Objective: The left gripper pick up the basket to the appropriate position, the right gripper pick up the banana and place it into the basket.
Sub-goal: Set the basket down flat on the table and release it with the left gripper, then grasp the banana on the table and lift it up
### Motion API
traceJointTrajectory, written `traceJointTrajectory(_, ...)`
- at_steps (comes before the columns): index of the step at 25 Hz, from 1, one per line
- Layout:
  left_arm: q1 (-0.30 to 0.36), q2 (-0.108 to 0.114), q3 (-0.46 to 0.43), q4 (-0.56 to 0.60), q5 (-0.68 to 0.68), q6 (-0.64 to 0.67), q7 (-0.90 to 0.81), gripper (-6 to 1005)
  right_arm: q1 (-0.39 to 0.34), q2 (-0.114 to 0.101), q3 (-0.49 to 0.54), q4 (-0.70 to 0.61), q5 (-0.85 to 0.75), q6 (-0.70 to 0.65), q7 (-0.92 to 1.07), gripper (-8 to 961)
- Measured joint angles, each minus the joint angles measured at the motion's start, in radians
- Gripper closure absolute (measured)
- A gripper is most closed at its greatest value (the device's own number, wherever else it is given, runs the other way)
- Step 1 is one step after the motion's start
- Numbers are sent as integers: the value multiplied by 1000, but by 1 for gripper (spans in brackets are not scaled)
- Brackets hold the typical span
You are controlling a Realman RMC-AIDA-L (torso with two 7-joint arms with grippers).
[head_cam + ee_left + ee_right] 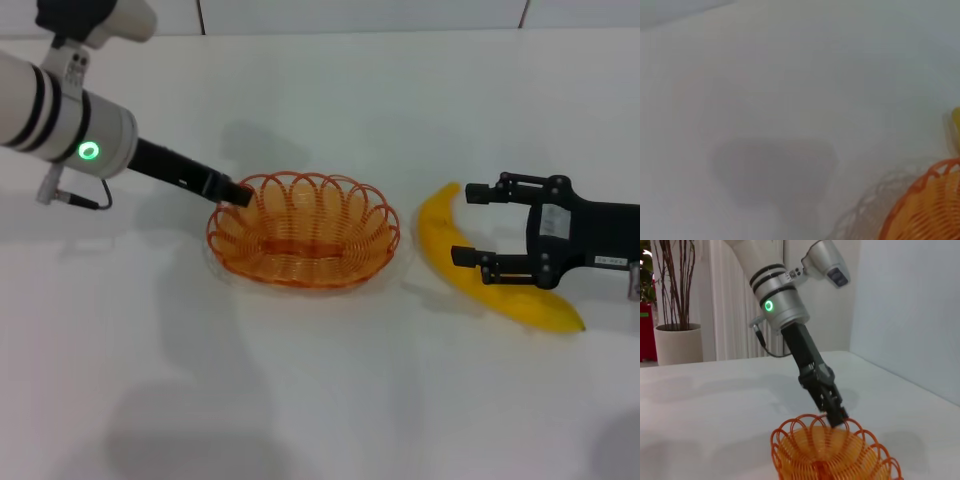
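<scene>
— Where's the basket?

— The orange wire basket point(303, 232) sits on the white counter point(320, 400), my left pincer point(240, 195) opening at its rim.

— And the banana?

— The banana point(480, 265) lies just beside it on the counter. My right pincer point(478, 224) hovers above it, fingers spread wide, gripping nothing.

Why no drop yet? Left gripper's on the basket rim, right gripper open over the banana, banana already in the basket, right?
Not quite. The banana lies on the table beside the basket, not in it; the head view shows this. The left gripper is at the rim, and the right gripper is open over the banana.
</scene>
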Motion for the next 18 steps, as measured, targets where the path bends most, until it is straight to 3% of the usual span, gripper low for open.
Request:
traceJointTrajectory(1,17,-1,0,38,-4,10,3,762,-3,-1,0,0,0,-1,0,166)
traceJointTrajectory(3,68,-4,4,137,-27,43,12,626,-8,-4,1,0,0,-1,0,166)
traceJointTrajectory(4,113,-6,14,211,-60,67,24,558,-10,-5,1,0,3,-2,0,166)
traceJointTrajectory(8,344,-2,100,478,-251,155,136,463,-18,-5,2,0,26,-3,-2,166)
traceJointTrajectory(10,450,-2,139,556,-336,162,227,416,-32,-8,2,0,45,-5,-4,166)
traceJointTrajectory(15,646,-7,180,569,-486,156,488,289,-51,-14,2,0,71,-6,-6,166)
traceJointTrajectory(18,727,-8,181,480,-611,142,751,193,-60,-14,2,0,76,-6,-7,166)
